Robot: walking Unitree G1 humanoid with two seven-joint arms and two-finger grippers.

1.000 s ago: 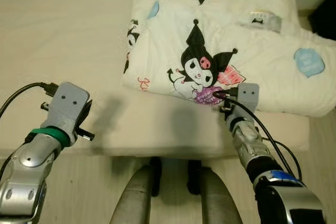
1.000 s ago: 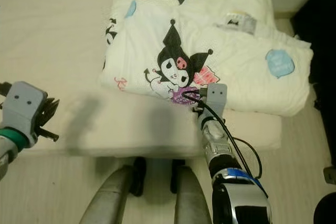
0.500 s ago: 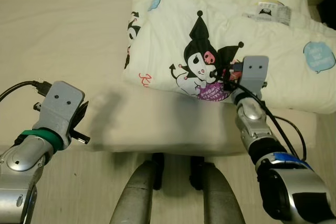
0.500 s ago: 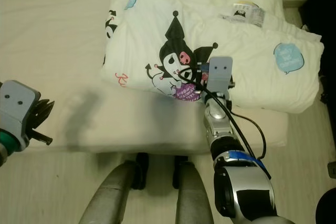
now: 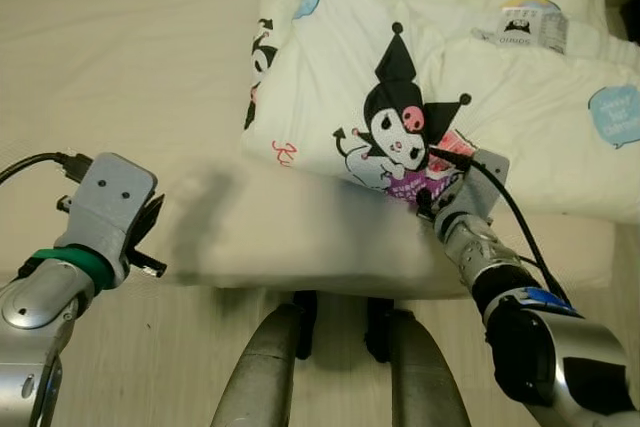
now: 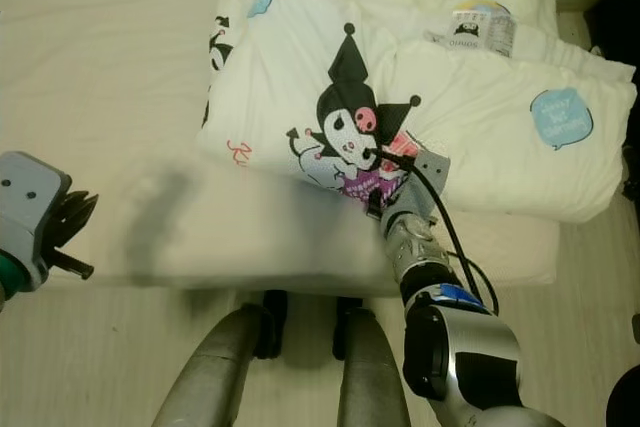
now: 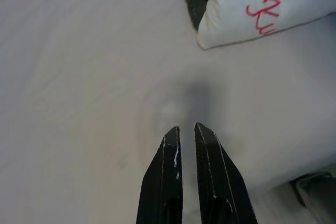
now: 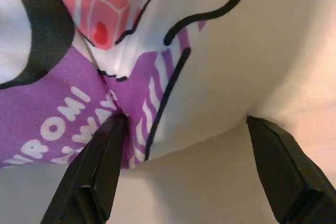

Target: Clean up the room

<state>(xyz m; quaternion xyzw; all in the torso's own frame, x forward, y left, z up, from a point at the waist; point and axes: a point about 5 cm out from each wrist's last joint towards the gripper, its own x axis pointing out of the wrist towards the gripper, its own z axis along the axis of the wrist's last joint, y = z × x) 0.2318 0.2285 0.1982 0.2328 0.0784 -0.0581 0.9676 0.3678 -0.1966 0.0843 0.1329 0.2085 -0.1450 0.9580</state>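
A white quilt point(image 5: 440, 77) printed with a black-and-pink cartoon figure lies bunched on the right half of a cream mattress point(image 5: 130, 77). My right gripper point(image 5: 432, 199) is down at the quilt's near edge, by the purple part of the print. In the right wrist view it is open point(image 8: 185, 121), its fingers point(image 8: 100, 166) wide apart with the folded quilt edge bulging between them. My left gripper point(image 5: 150, 245) hovers high over the bare mattress near its front left edge. In the left wrist view it is shut point(image 7: 186, 128) with nothing in it.
A printed label point(image 5: 528, 25) is sewn on the quilt's far right. The mattress front edge point(image 5: 300, 282) drops to a light wooden floor where my legs point(image 5: 265, 377) stand. Something dark point(image 6: 625, 7) stands beyond the bed's right side.
My right gripper has dropped and tilted down onto the quilt's near edge. The view has shifted a little. The left arm has hardly moved.
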